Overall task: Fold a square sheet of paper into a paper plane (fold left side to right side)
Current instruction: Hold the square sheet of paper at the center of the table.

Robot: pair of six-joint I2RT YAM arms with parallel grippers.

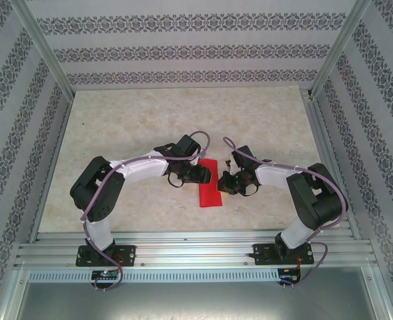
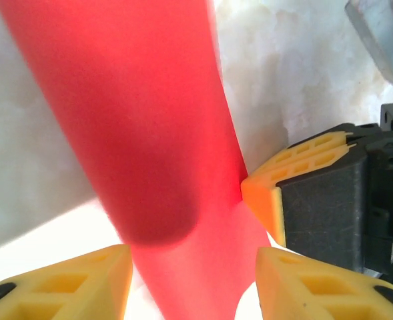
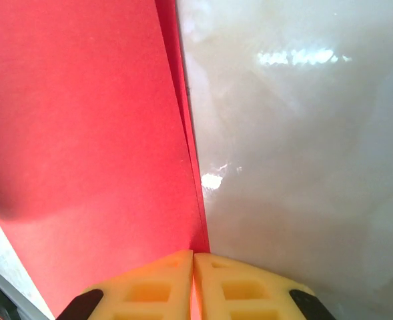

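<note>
Nearest its wrist camera, the right pincer [image 3: 193,283] has its yellow tips pressed together on the right edge of the sheet of paper [image 3: 83,133]. The marbled table [image 1: 149,120] carries that red sheet, folded to a narrow strip, near its front edge between the two arms. The left pincer [image 2: 193,287] stands apart, fingers straddling the strip.

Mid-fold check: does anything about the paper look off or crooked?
Slightly. In the right wrist view the layers of the folded sheet of paper don't line up: a sliver of lower layer peeks past the upper edge, above where the right gripper pinches it. No tears show.
</note>
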